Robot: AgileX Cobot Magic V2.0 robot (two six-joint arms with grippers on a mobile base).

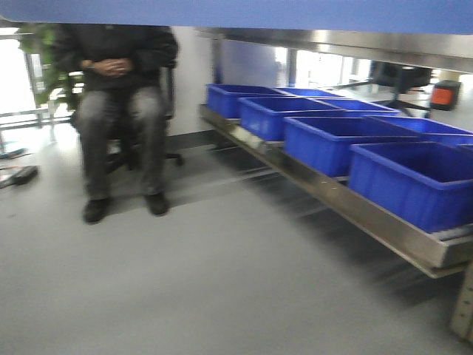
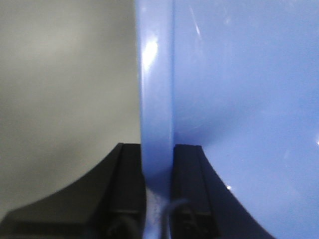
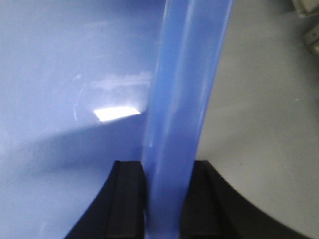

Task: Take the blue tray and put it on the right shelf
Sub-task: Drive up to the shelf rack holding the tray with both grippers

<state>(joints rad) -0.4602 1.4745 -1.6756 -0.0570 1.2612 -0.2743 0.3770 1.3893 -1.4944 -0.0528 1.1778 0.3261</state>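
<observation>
Up close, the left gripper (image 2: 158, 167) was clamped on the tray (image 2: 239, 99), one black finger (image 2: 127, 184) on each side of the flared rim and pressed against it. The right gripper (image 3: 167, 179) had the same pinch on the opposite rim, with its fingers (image 3: 127, 194) tight to the plastic. Both wrist views showed a broad glossy stretch of the tray (image 3: 75, 74). Only glare patches and faint scuffs showed on it. I could not tell whether that face was the inside or the underside.

The tray was held up between the two arms, over grey floor (image 1: 185, 281), and was not on the shelf. In the blurred front view its edge ran as a blue band (image 1: 222, 13) across the top of the frame.

Farther out on the right, the shelf (image 1: 325, 188) ran away at an angle with a shiny steel front rail. A row of deep, darker blue bins (image 1: 414, 181) stood on it side by side, with more bins behind them. What showed of their insides was plain blue wall. Their bottoms were mostly hidden at this angle. A second steel rail (image 1: 332, 41) crossed above the bins.

Farthest back on the left, a person (image 1: 118, 96) sat in a chair (image 1: 171, 111) with hands clasped. A plant (image 1: 44, 59) stood behind.
</observation>
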